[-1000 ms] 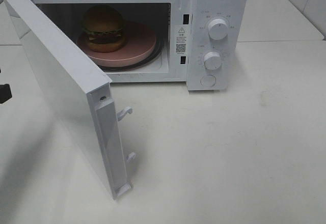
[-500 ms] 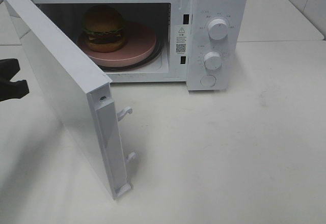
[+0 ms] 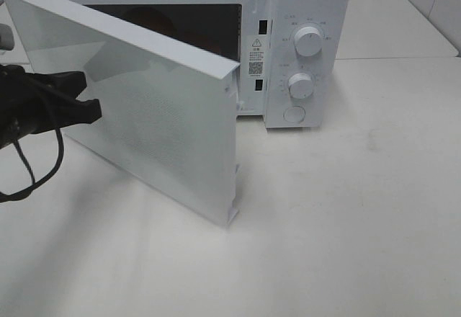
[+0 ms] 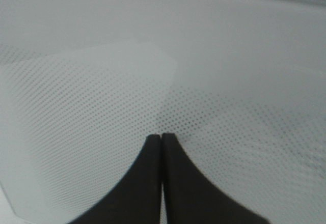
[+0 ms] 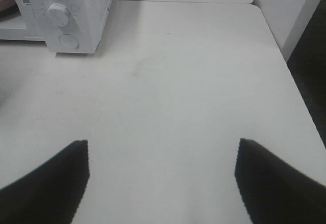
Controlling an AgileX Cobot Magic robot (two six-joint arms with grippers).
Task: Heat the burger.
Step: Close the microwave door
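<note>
The burger is partly hidden behind the half-swung door (image 3: pixel 158 108) of the white microwave (image 3: pixel 310 0). My left gripper (image 3: pixel 92 108) is shut, and its black tips press against the door's outer face near its left side. Up close, the two fingers meet at the left gripper (image 4: pixel 162 137), right on the door's dotted window (image 4: pixel 102 91). My right gripper (image 5: pixel 162 178) is open with nothing between its fingers. It hovers over the bare white table (image 5: pixel 168 81), to the right of the microwave (image 5: pixel 76 10), and is out of the high view.
Two round knobs (image 3: pixel 308 41) (image 3: pixel 300 86) and a round button (image 3: pixel 294 114) sit on the microwave's right panel. The door's free edge (image 3: pixel 232 187) juts out over the table. A black cable (image 3: pixel 36 166) loops under my left arm. The table's right edge (image 5: pixel 300 107) drops off.
My left gripper came in from the left and pushed the door from wide open to about half shut. The burger and pink plate, visible before, are now partly covered by the door.
</note>
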